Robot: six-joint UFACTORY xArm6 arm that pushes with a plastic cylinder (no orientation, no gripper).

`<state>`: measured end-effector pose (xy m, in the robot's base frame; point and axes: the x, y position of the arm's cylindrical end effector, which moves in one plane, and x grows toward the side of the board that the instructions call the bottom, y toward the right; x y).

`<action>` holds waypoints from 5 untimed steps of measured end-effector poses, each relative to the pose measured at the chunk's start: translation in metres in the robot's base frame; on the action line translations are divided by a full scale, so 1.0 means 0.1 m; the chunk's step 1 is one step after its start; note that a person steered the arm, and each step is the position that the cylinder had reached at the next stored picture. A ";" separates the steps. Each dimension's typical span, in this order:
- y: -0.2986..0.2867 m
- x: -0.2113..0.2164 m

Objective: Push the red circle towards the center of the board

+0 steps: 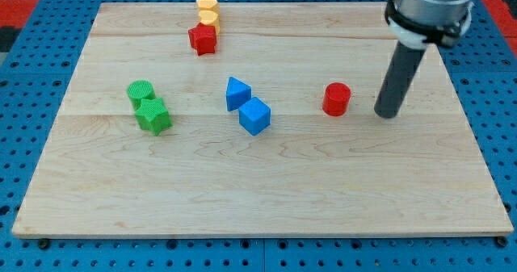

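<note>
The red circle point(336, 99) is a short red cylinder standing right of the board's middle. My tip point(387, 113) rests on the wooden board point(266, 183) just to the view's right of the red circle, a small gap apart and not touching it. The dark rod rises from the tip toward the view's top right.
A blue triangular block point(237, 92) and a blue cube point(254, 115) sit near the middle. A green cylinder point(140, 91) and a green star-like block point(153, 115) are at the left. A red block point(203, 39) touches the nearer of two yellow blocks point(208, 10) at the top.
</note>
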<state>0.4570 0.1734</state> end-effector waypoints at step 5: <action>-1.17 -0.28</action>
